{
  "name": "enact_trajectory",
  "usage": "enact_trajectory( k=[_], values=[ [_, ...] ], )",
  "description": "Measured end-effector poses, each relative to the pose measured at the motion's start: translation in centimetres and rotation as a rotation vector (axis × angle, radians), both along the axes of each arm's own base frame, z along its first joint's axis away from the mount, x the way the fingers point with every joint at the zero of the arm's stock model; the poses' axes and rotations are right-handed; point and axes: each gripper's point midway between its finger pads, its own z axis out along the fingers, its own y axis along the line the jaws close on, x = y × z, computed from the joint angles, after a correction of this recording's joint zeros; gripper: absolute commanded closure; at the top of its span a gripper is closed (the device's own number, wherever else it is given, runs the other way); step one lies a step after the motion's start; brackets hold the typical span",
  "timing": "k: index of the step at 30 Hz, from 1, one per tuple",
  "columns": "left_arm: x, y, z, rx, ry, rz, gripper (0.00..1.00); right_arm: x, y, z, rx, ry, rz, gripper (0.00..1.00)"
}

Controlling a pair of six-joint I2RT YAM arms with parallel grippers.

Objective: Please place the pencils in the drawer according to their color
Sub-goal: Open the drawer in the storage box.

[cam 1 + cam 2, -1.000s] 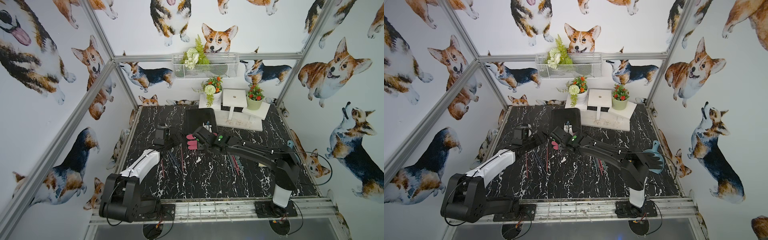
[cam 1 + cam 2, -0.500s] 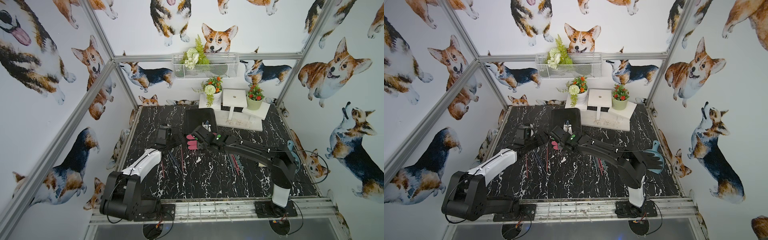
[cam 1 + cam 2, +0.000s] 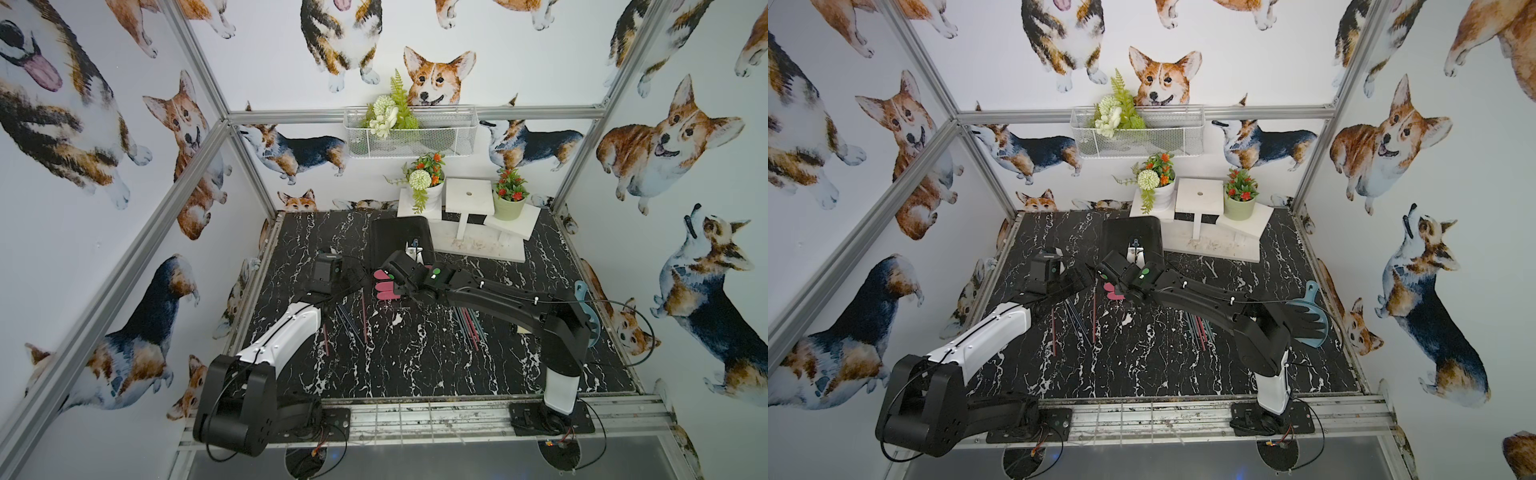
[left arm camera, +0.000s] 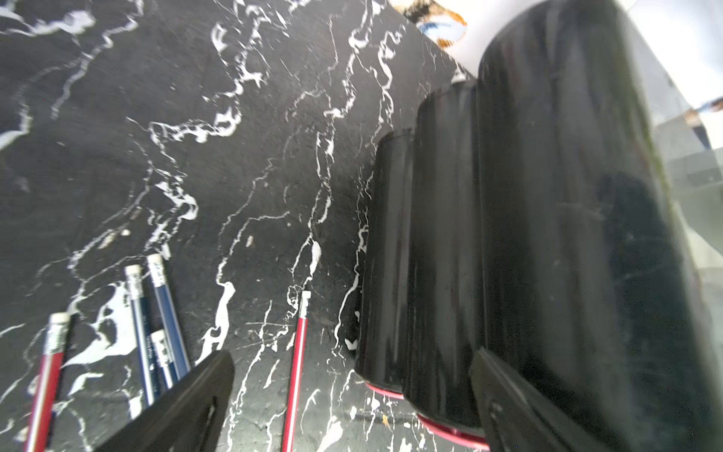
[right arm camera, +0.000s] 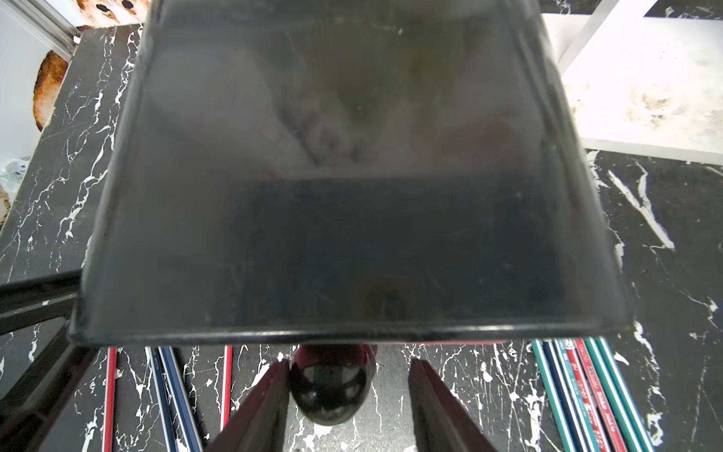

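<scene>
The black marbled bench point(image 3: 415, 374) carries a dark drawer unit point(image 3: 399, 239) at far centre. The left claw point(image 4: 350, 360) gapes wide just left of it, grasping nothing. The right claw point(image 5: 348, 366) is released, straddling a round drawer knob point(image 5: 328, 395). The pencils point(image 3: 353, 320) lie on the bench nearer than the unit, some left, a right cluster point(image 3: 469, 328) apart.

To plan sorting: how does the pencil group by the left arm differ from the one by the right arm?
The left pencil group lies spread out; the right pencil group lies packed side by side. The left group shows red and dark blue; the right group adds green. Both lie flat on the table.
</scene>
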Motion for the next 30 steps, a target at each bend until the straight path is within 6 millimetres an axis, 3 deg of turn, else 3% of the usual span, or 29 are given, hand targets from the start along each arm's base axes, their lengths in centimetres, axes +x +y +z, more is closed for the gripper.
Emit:
enact_trajectory(
  k=[17,20,30],
  values=[
    [1.2,0.1,0.4,0.023,-0.001,0.009,0.0,0.3,0.6,-0.3,0.007,0.006,0.0,0.59],
    [1.3,0.1,0.3,0.024,0.002,0.008,0.0,0.3,0.6,-0.4,0.009,0.007,0.0,0.7],
    [1.5,-0.2,-0.1,0.027,0.01,-0.006,0.0,0.3,0.6,-0.5,0.03,0.007,-0.013,0.8]
  ],
)
